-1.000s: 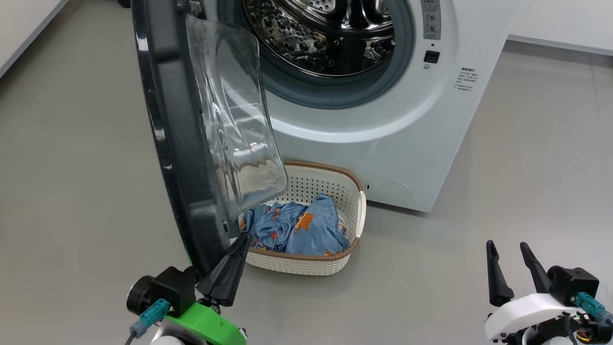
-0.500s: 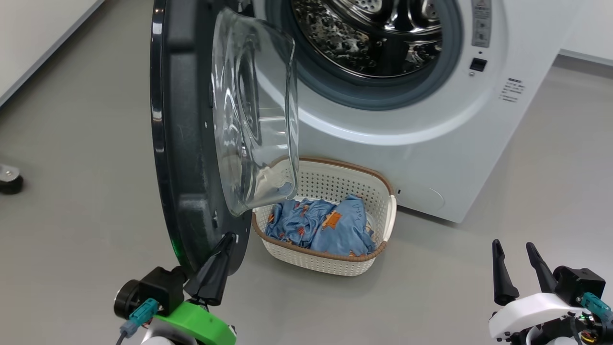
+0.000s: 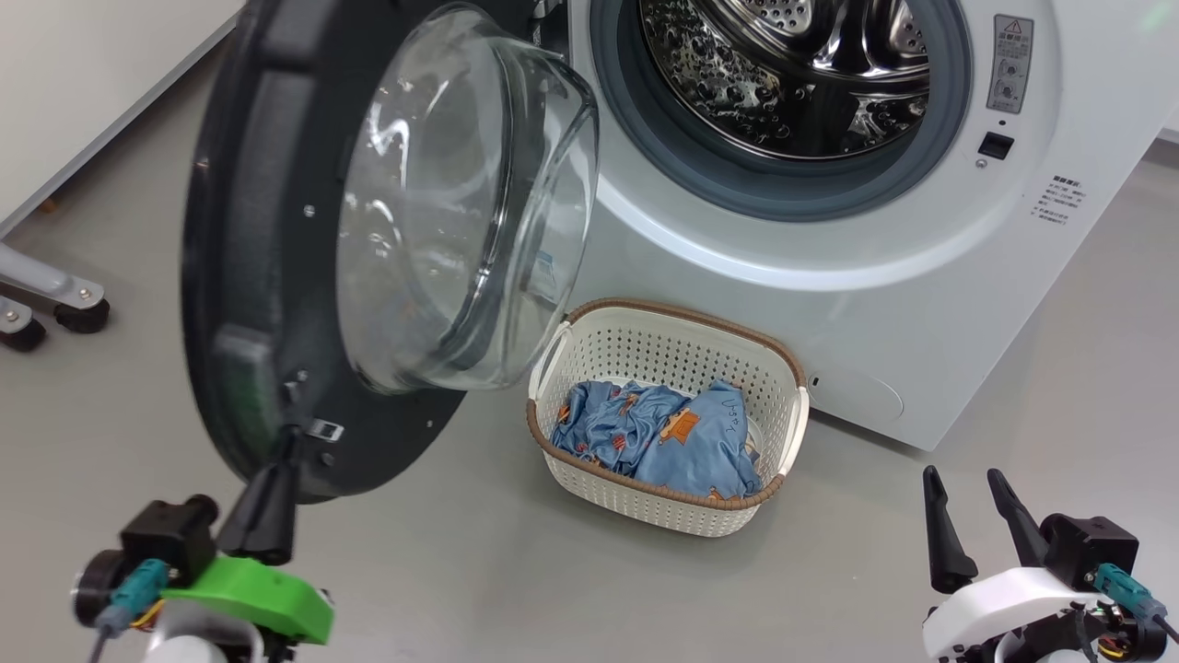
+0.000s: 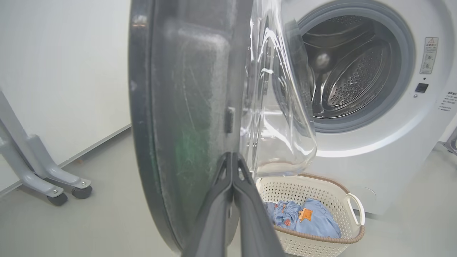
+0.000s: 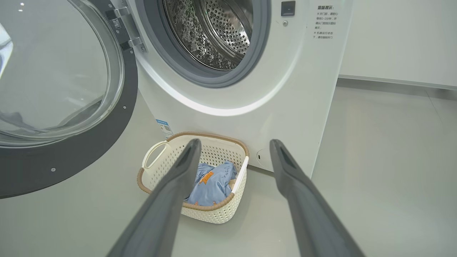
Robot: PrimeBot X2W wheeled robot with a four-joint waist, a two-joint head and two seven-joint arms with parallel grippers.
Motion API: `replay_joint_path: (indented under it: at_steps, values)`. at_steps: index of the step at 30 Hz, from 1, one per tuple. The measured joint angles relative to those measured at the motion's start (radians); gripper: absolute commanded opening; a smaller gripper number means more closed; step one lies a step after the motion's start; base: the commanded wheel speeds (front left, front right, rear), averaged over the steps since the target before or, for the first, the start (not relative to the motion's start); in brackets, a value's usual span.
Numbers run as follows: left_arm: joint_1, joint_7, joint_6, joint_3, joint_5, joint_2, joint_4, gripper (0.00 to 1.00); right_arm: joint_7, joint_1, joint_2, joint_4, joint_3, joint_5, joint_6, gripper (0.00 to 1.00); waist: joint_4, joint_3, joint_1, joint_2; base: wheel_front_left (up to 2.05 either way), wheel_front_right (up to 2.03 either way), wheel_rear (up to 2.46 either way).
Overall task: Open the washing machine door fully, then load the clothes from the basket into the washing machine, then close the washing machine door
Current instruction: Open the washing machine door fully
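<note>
One round black glass-bowled washing machine door (image 3: 230,230) stands swung out left of one white front-loading washing machine (image 3: 783,313), my pinched-shut left claw (image 3: 285,447) touching its lower rim, one cream perforated plastic basket (image 3: 645,505) of light blue printed clothes (image 3: 663,437) on the floor below, my right claw (image 3: 962,474) wide and empty beyond it, and one grey wheeled stand (image 3: 55,290) far left.

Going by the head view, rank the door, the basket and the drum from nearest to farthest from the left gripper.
1. Door: nearest, its lower edge right at the tips of the shut left gripper.
2. Basket: next, low and to the gripper's right.
3. Drum: farthest, up at the right, beyond the basket.
</note>
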Motion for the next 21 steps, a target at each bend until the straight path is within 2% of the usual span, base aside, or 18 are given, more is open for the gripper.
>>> replay_joint_path:
  at_steps: [13,21]
  values:
    - [-0.032,0.0,0.011,0.126,-0.039,0.083,0.059,0.0,0.0,-0.018,-0.025,0.011,0.02,-0.029,0.007,1.0,-0.027,0.046,0.0,0.0,0.0,0.0,0.0]
    - [-0.081,0.0,0.011,0.159,-0.067,0.082,0.117,0.0,0.0,-0.048,-0.034,0.016,0.024,-0.035,0.011,1.0,-0.054,0.083,0.0,0.0,0.0,0.0,0.0]
